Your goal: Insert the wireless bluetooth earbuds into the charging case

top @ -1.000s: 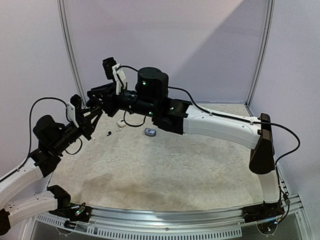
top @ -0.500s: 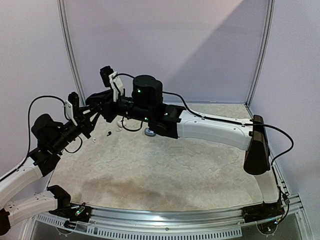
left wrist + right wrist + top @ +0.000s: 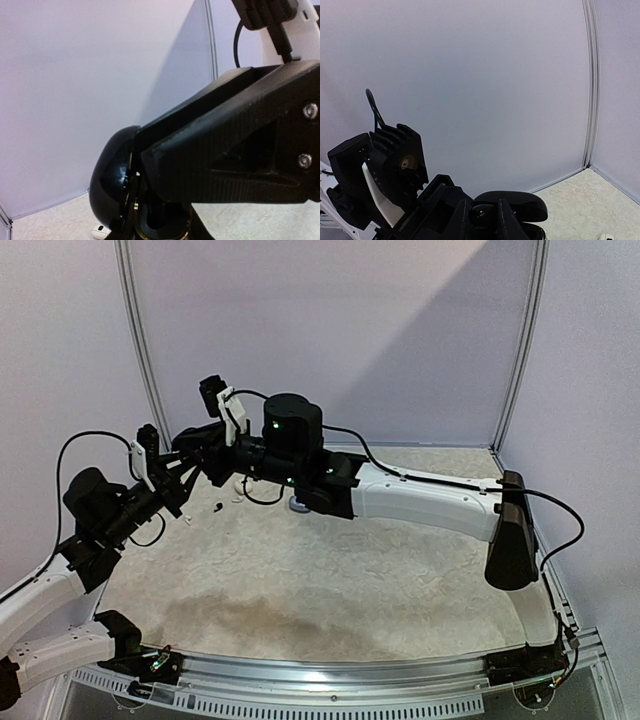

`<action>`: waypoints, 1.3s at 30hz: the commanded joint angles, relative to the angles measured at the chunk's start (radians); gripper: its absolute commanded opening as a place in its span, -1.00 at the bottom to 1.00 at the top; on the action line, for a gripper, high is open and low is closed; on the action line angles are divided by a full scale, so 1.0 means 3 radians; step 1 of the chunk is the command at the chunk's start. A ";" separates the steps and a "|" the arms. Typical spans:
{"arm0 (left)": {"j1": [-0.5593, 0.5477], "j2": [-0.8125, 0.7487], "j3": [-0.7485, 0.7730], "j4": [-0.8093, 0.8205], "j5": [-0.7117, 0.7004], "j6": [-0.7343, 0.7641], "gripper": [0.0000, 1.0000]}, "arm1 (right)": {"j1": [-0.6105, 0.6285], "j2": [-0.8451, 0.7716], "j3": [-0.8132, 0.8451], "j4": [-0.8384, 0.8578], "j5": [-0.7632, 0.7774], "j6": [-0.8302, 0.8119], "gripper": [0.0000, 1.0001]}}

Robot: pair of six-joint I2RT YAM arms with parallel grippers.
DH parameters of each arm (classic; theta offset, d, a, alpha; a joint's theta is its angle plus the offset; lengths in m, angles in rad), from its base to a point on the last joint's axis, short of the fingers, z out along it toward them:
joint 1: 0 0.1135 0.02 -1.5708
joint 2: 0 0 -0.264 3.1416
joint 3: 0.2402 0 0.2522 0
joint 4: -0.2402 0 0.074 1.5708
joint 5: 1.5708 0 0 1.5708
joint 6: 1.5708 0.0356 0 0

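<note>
**Step in hand: seating a bud in the open case.**

1. Both arms met above the far left part of the table [image 3: 350, 580], well clear of its surface. The black charging case [image 3: 112, 185] hung there with its lid swung open and a gold rim showing at the hinge.
2. The right gripper [image 3: 482, 222] had its fingers drawn close on a glossy black piece [image 3: 484, 214], held just beside the open lid. I judged this piece to be one of the earbuds, but the view was too dark to rule out a part of the case itself.
3. The left gripper [image 3: 182, 478] had one finger lying against the hinge side of the case. The other finger was hidden, so I could not tell whether its fingers were pinching the case or merely resting on it.
4. On the table below lay a loose black earbud [image 3: 215, 507] and two white earbuds [image 3: 240, 490] just beside it. A grey case [image 3: 298, 504] sat part hidden under the right arm.

**Next move, as judged:** the piece needs lining up with its well and a short, gentle press, while the case is kept steady. Any tilt of the case would probably let the bud slip off the rim.
</note>
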 commanded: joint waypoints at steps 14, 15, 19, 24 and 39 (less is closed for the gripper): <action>-0.0043 -0.0004 0.0101 0.0117 -0.0108 -0.0022 -1.00 | 0.0015 0.0136 -0.0140 -0.0007 0.0156 -0.0132 -1.00; -0.0043 -0.0004 0.0100 0.0117 -0.0109 -0.0022 -1.00 | 0.0019 0.0134 -0.0140 -0.0017 0.0158 -0.0137 -0.96; -0.0043 0.0008 0.0098 0.0112 -0.0121 -0.0022 -1.00 | 0.0015 0.0133 -0.0142 -0.0057 0.0176 -0.0162 -0.79; -0.0043 0.0012 0.0103 0.0099 -0.0101 -0.0022 -1.00 | 0.0015 0.0136 -0.0140 -0.0097 0.0207 -0.0196 -0.72; -0.0043 0.0013 0.0116 0.0037 -0.0124 -0.0023 -1.00 | 0.0021 0.0132 -0.0133 -0.0143 0.0237 -0.0241 -0.55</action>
